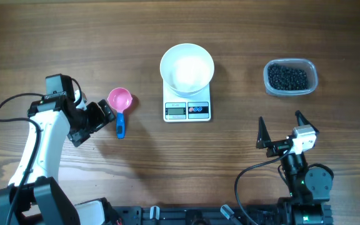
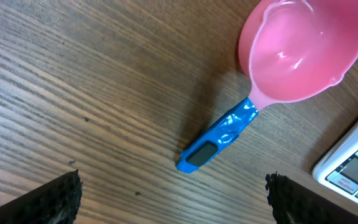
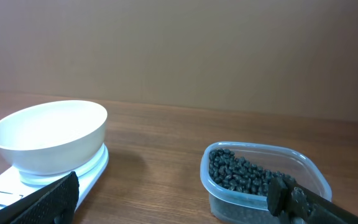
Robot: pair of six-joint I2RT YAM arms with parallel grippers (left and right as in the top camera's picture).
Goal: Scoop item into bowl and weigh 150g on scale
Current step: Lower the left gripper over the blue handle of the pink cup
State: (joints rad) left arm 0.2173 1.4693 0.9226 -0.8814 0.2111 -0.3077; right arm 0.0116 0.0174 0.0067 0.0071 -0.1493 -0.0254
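On the scale (image 1: 187, 111) stands the bowl (image 1: 187, 66) — the left claw (image 1: 104, 121) is open beside the pink scoop (image 1: 120, 100), the right claw (image 1: 280, 120) open near the beans (image 1: 287, 77).

A pink scoop (image 1: 120, 99) lies on the wooden table (image 1: 167, 169) at about 9 o'clock from the table's middle, cup facing up. Its blue handle (image 1: 120, 126) points toward 6 o'clock. A clear plastic tub (image 1: 314, 78) with rounded corners stands well apart from it, between 2 and 3 o'clock. A plain brown wall (image 3: 179, 50) rises behind the table.
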